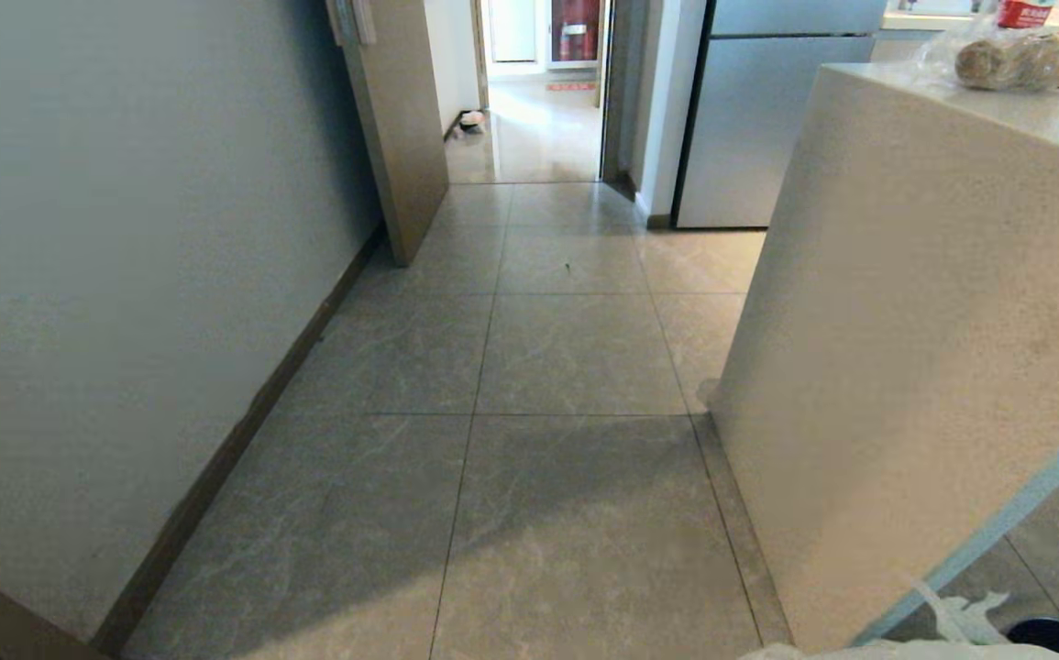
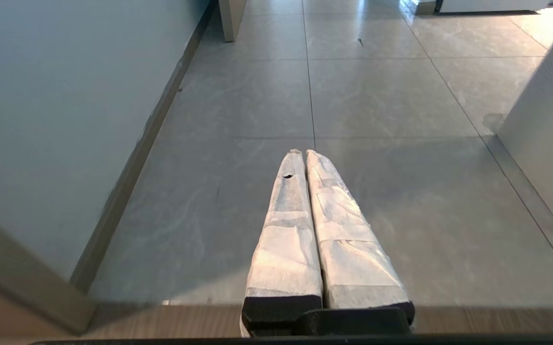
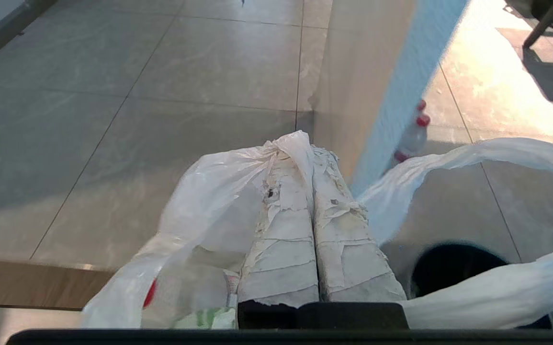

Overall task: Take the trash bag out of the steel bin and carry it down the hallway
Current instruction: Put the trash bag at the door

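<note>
My right gripper (image 3: 310,146) is shut on a pinch of the trash bag (image 3: 199,201), a thin white plastic bag that drapes to both sides of the fingers, with red and green rubbish showing through. The steel bin's dark mouth (image 3: 453,268) shows just below and beside the bag. In the head view only a scrap of the bag (image 1: 960,619) and the bin's black rim (image 1: 1056,637) show at the bottom right corner. The glossy hallway (image 1: 538,137) lies beyond the doorway ahead. My left gripper (image 2: 303,153) is shut and holds nothing, over the grey floor.
A tall stone counter (image 1: 905,321) stands close on the right, with a fridge (image 1: 758,119) behind it. A grey wall with brown skirting (image 1: 126,229) runs along the left to a door panel (image 1: 396,119). A red-capped bottle (image 3: 412,136) stands behind the counter.
</note>
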You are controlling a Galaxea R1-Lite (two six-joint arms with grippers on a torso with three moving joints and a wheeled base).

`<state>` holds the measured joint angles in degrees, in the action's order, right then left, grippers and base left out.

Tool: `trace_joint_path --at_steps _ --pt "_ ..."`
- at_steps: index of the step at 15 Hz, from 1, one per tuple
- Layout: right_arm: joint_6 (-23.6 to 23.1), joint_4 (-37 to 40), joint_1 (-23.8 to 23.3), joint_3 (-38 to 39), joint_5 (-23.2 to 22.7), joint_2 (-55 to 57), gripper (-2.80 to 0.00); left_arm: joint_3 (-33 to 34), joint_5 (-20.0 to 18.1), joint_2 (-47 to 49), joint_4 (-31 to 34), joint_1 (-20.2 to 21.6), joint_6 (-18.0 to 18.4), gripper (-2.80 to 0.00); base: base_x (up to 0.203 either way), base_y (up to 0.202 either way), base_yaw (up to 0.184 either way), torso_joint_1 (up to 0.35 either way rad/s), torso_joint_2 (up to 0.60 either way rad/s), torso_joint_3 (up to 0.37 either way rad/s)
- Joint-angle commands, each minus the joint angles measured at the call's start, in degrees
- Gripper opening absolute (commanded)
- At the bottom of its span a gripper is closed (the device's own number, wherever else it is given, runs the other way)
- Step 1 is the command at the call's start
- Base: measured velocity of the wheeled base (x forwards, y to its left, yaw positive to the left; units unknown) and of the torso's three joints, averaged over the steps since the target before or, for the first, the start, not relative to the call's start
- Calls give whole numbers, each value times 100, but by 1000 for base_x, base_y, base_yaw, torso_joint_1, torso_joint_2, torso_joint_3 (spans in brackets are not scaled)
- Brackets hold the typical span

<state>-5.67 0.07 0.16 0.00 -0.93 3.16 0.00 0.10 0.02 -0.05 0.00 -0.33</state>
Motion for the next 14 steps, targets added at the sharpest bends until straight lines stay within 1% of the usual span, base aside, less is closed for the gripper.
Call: trace_joint_path --at_steps 1,14 --pt "-4 1 2 0 -3 9 -280 0 8 -11 -4 0 -2 -280 190 0 3 -2 2 2" --pt "-4 1 2 0 -3 9 -280 9 2 -11 -4 0 -2 -280 188 0 2 2 2 2"
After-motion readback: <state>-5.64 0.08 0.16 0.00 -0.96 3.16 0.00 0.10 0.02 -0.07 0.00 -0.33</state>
